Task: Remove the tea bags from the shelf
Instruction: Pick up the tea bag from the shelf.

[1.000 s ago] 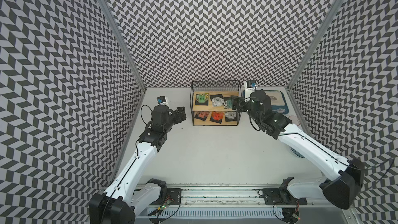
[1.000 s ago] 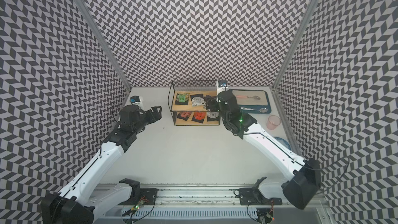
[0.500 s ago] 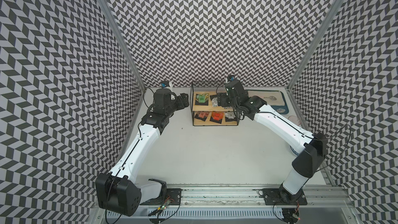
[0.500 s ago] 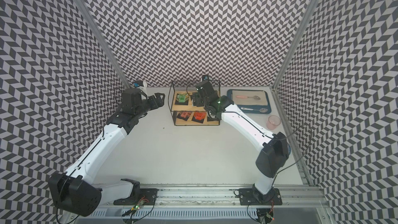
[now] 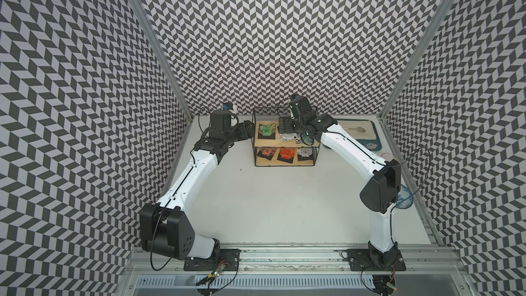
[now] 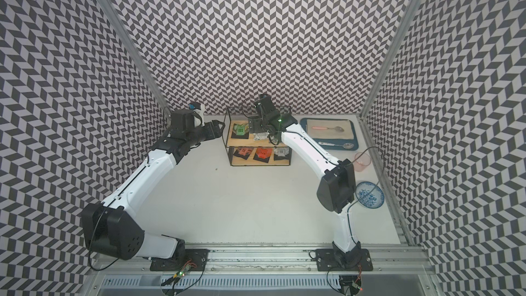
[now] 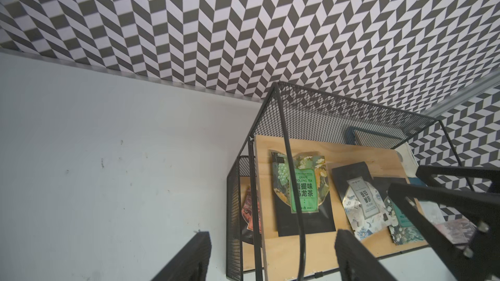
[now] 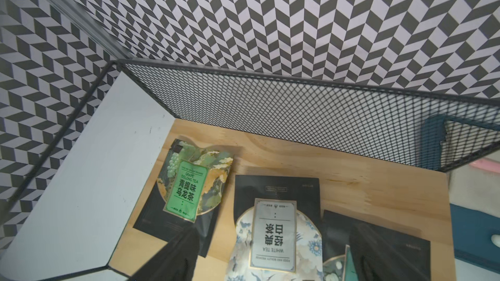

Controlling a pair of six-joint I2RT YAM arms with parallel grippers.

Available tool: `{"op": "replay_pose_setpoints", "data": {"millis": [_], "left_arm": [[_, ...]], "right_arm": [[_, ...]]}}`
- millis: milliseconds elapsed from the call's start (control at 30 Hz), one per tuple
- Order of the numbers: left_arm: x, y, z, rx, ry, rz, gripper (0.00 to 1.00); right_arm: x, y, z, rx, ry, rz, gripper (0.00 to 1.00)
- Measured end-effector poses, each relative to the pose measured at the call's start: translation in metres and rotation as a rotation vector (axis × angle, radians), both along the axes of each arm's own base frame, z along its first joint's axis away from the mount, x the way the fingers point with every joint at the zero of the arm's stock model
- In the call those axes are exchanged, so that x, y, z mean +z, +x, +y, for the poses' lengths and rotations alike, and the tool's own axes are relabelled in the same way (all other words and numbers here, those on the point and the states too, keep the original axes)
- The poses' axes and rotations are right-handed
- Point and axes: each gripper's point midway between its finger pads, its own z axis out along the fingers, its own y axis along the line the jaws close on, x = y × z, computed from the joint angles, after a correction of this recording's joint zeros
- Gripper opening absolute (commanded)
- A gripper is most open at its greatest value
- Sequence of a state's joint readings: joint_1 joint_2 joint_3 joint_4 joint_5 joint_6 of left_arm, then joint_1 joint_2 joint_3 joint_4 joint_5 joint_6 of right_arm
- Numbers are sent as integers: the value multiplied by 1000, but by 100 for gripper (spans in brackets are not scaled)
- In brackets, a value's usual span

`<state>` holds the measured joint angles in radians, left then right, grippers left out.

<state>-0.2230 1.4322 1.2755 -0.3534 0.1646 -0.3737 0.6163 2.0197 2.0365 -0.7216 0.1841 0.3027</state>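
Wooden boards on the black wire shelf [image 5: 264, 163] carry all six tea bags, so we judge that none has been removed yet. On the upper board lie the green grape oolong tea bag [image 8: 186, 190], the white tea bag [image 8: 273, 236] and a teal bag [image 8: 349, 266] that touches the white one's edge. The lower board holds a pink bag [image 5: 266, 152], an orange-red bag [image 5: 287, 153] and a silver-white bag [image 5: 305, 152].

Our right pincer [image 8: 273, 228] hangs over the upper board, jaws wide, one on each side of the white tea bag, holding nothing. Our left pincer [image 7: 270, 235] is wide and empty too, just beside the shelf's left end. We cannot tell whether it touches the frame.

The step in hand looks like the grasp of the white tea bag. It is flat and thin, so we should come down steeply, keep clear of the mesh back rail [image 8: 297, 109], and press lightly before closing so the pads catch its puffed middle or an edge. We must keep the teal bag out of the pinch, then lift straight up before moving out to the bench.
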Motion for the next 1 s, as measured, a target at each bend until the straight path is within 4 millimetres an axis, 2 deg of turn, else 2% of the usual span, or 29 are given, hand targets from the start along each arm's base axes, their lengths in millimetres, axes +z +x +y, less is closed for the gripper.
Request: {"op": "replay_pose_setpoints", "data": {"millis": [100, 200, 300, 567, 733, 900, 1000], "left_arm": [[-1, -2, -6, -29, -12, 0, 74], [-2, -4, -11, -58, -11, 0, 61], [-3, -6, -15, -79, -13, 0, 55], [-17, -10, -18, -93, 2, 25, 52], [-22, -11, -17, -95, 9, 32, 50], [-21, -10, -18, -96, 9, 26, 47], [-21, -10, -19, -96, 11, 24, 46]], "right_arm": [[-1, 3, -6, 7, 9, 13, 90], [-3, 6, -11, 19, 28, 31, 89], [-5, 8, -14, 29, 35, 45, 88], [-24, 13, -10, 56, 12, 93, 84], [-32, 6, -17, 44, -17, 124, 84], [-44, -13, -37, -3, -66, 150, 84], [-49, -19, -41, -31, -84, 156, 86]]}}
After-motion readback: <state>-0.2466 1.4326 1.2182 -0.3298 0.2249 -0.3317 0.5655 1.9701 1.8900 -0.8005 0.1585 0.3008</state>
